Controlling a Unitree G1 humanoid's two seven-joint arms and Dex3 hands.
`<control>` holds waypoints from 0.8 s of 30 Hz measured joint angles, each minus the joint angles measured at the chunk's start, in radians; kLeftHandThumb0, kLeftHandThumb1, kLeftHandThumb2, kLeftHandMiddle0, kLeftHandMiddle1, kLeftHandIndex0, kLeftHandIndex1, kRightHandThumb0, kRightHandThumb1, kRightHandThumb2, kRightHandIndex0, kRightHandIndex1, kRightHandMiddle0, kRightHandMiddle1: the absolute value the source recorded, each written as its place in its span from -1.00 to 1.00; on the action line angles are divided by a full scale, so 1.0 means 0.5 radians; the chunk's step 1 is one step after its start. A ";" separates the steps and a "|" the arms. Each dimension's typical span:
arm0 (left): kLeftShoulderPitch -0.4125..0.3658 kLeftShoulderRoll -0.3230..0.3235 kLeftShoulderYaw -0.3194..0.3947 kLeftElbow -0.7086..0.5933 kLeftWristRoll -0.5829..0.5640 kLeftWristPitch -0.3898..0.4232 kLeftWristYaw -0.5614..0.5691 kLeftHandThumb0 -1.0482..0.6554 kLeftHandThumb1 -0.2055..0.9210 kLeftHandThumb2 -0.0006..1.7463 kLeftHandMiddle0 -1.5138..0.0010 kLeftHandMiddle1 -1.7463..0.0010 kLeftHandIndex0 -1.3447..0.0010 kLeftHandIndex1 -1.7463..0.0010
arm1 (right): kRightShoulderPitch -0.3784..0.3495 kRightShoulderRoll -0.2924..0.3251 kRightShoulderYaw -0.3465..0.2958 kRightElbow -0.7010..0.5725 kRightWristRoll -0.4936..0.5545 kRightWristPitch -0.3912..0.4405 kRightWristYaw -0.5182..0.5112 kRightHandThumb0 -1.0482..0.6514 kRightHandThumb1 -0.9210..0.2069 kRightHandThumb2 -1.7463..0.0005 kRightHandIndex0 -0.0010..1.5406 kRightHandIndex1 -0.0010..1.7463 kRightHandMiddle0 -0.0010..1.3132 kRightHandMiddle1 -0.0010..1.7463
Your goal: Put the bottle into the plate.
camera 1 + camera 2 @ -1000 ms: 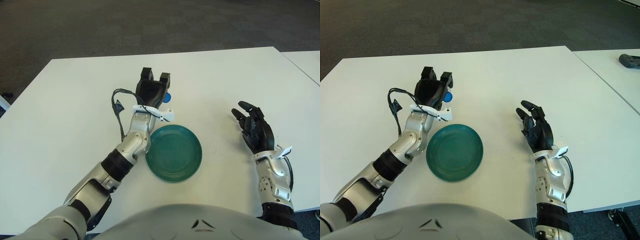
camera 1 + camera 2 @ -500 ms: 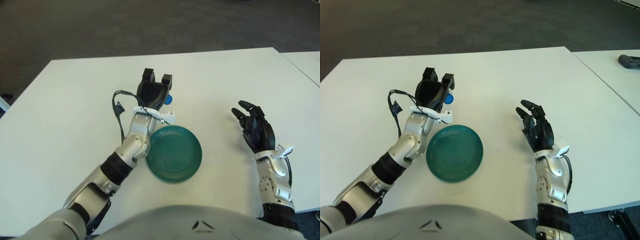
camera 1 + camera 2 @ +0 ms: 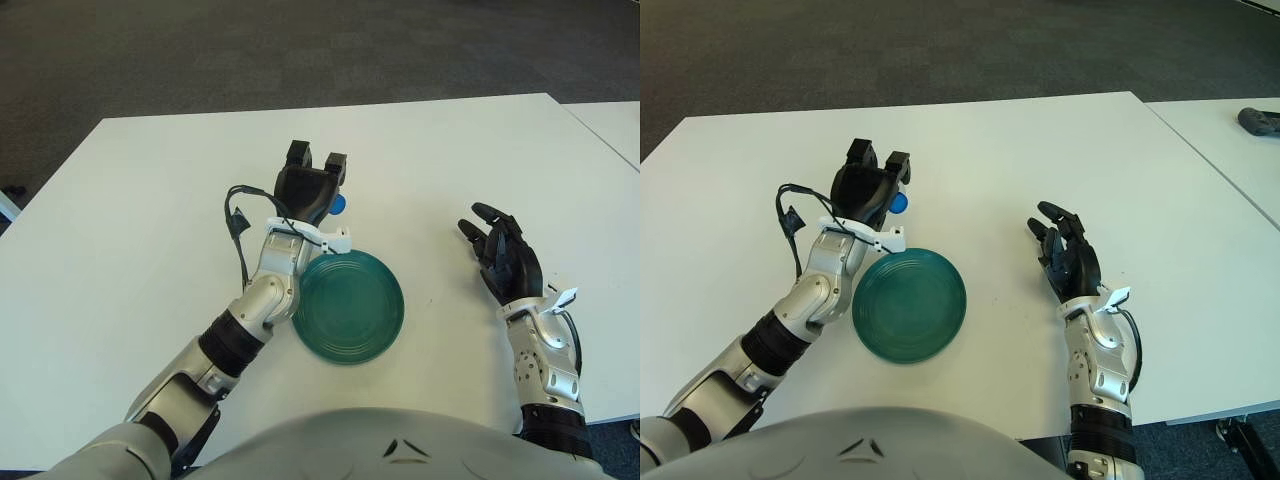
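**Bottle behind left hand, just past the plate's far-left rim**

Landmark: plate (image 3: 350,307), green, empty, on the white table (image 3: 150,200) directly ahead of the robot.

Bottle (image 3: 338,204): only a blue cap shows, peeking out at the right edge of the left hand (image 3: 308,188). The body is hidden behind the palm, so its long axis cannot be read, nor whether it stands or lies. It sits beyond the plate's far-left rim, close to it but not over it.

Left hand: beyond the plate's far-left edge, back of the hand toward the camera, fingers pointing away, two dark fingertips up. It is right against the bottle, cap touching or just beside its right side. The fingers have closed round the bottle.

Right hand (image 3: 1068,262): well to the plate's right, apart from it, fingers spread and slack, holding nothing. Far from the bottle.

Judgement: the left hand is much the nearer and is the one at work. The plate lies toward the robot and slightly right of the bottle, so the carry is a short pull back over the far rim.
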 measured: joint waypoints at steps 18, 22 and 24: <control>0.507 0.005 -0.096 -0.566 0.179 -0.284 -0.193 0.23 -0.52 0.84 -0.06 -1.00 0.16 -1.00 | -0.089 0.006 0.012 0.195 -0.028 -0.105 0.035 -0.52 -1.00 0.40 -0.37 -0.20 -0.63 0.15; 0.623 -0.003 -0.108 -0.573 0.216 -0.326 -0.179 0.23 -0.46 0.81 -0.03 -1.00 0.19 -1.00 | -0.060 0.007 0.028 0.132 -0.060 -0.083 0.010 -0.52 -1.00 0.39 -0.36 -0.18 -0.62 0.16; 0.662 -0.007 -0.111 -0.573 0.239 -0.338 -0.170 0.23 -0.44 0.79 -0.02 -0.99 0.21 -1.00 | -0.084 0.002 0.022 0.180 -0.060 -0.109 0.030 -0.52 -1.00 0.38 -0.37 -0.17 -0.62 0.17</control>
